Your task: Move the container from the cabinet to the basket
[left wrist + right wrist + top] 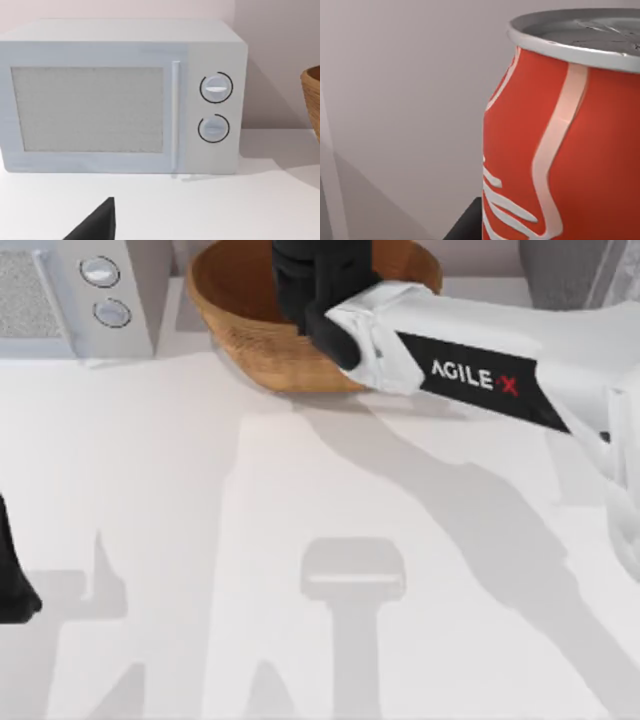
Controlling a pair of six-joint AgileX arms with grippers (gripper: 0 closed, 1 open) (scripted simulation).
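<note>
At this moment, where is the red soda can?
The red soda can sits close up in the right wrist view. From above, the right arm's tool is over the basket at the table's far edge, beside the white microwave.

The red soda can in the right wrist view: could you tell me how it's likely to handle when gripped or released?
The red soda can has a smooth, glossy curved wall, so it may slip against flat fingers. Its thin metal look suggests it is probably light and could dent under a hard squeeze. Being cylindrical, it would likely roll if dropped sideways into the round wooden basket, above which the right arm reaches.

Bright, soft shadows on table [200, 540]
</note>
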